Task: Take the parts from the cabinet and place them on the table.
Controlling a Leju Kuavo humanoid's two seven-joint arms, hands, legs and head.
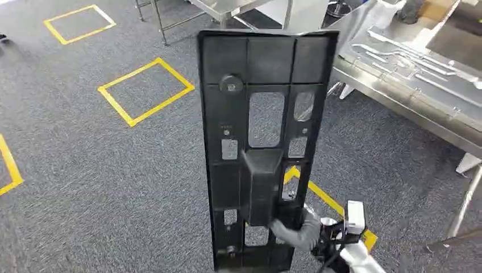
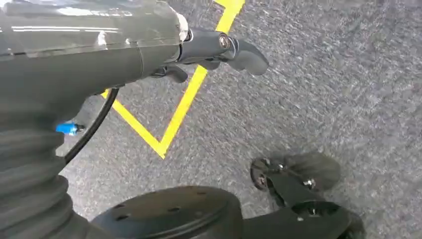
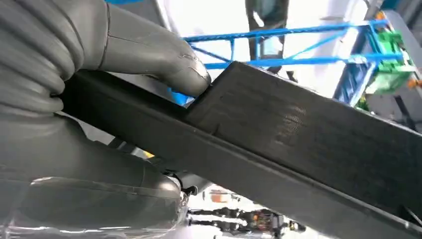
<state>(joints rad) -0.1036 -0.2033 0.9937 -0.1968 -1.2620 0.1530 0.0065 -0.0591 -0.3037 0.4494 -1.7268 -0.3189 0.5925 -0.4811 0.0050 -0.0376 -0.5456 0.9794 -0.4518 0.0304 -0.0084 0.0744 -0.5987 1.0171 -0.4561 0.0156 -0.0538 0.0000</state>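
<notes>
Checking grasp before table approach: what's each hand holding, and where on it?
Right hand grips the long black panel near its lower end, by the raised block, thumb pressed on it. Left hand holds nothing.

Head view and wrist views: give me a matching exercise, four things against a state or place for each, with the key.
Things:
1. black panel
2. right robot hand
3. left robot hand
4. metal table

States or places:
A. hangs over the carpet, holding nothing
B. stands at the right, with silver parts lying on it
C. held upright in front of the camera
D. grips the panel near its lower end

Pairs: 1-C, 2-D, 3-A, 4-B
</notes>
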